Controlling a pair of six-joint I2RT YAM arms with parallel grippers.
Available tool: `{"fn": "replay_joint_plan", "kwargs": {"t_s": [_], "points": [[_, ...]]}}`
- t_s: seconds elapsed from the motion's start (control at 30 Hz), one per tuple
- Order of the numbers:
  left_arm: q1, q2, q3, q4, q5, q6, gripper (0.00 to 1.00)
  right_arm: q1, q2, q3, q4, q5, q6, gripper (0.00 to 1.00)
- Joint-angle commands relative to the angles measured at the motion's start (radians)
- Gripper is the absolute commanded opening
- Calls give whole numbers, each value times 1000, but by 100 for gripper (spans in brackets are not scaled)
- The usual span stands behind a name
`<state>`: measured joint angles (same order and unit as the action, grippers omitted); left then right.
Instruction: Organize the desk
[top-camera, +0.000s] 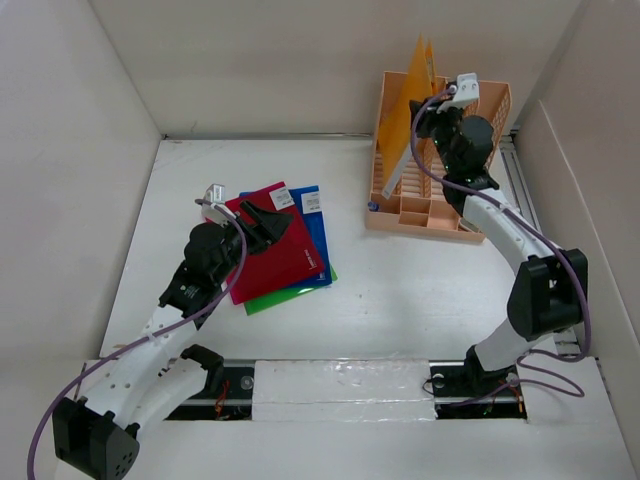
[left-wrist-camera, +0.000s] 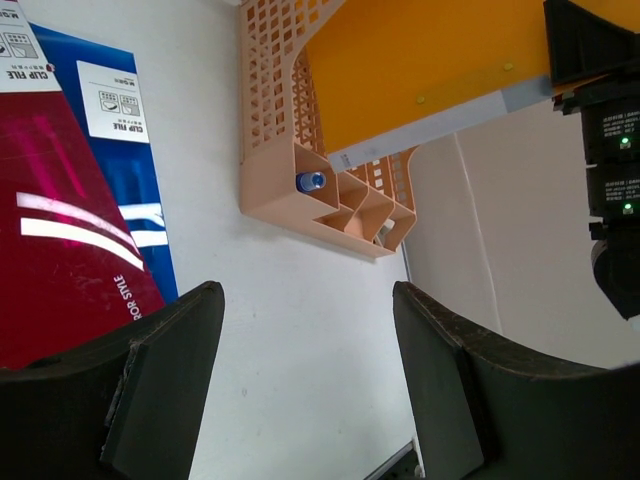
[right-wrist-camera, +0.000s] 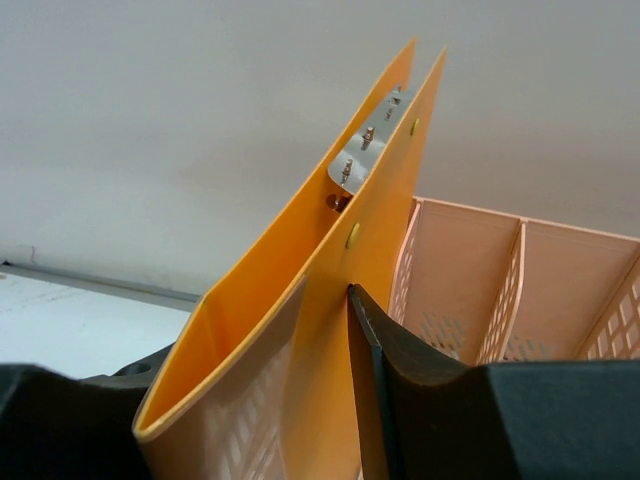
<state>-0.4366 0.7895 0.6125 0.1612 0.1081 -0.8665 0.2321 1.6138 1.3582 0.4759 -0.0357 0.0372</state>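
On the white desk (top-camera: 400, 290) lies a stack of clip files: red (top-camera: 280, 255) on top, blue (top-camera: 315, 225) under it, green (top-camera: 290, 297) at the bottom. My left gripper (top-camera: 265, 222) is open and empty above the red file's far edge. In the left wrist view (left-wrist-camera: 305, 290) its jaws stand wide over bare desk, with the red file (left-wrist-camera: 60, 270) and blue file (left-wrist-camera: 130, 180) at left. My right gripper (top-camera: 432, 115) is shut on an orange folder (top-camera: 415, 90) standing upright in the peach file rack (top-camera: 440, 215). The right wrist view (right-wrist-camera: 260, 330) shows the folder (right-wrist-camera: 330, 300) between the fingers.
The rack (left-wrist-camera: 270, 150) stands at the back right; a small blue item (left-wrist-camera: 311, 181) sits in one front compartment. White walls close the desk on three sides. A taped metal rail (top-camera: 340, 385) runs along the near edge between the arm bases.
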Motion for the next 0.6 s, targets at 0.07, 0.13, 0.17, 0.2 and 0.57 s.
{"fn": "replay_joint_plan", "kwargs": {"t_s": [0.07, 0.13, 0.17, 0.2, 0.57], "points": [[4, 4, -2, 47, 15, 1, 64, 41, -52, -105, 269, 83, -82, 0], [4, 4, -3, 49, 15, 1, 64, 52, -43, -117, 283, 108, -102, 0], [4, 4, -7, 51, 13, 0, 64, 52, -40, -125, 312, 117, -106, 0], [4, 4, -3, 51, 12, 1, 64, 52, -43, -133, 325, 120, -108, 0], [4, 4, -7, 51, 15, 1, 64, 102, -17, -176, 499, 235, -180, 0]]}}
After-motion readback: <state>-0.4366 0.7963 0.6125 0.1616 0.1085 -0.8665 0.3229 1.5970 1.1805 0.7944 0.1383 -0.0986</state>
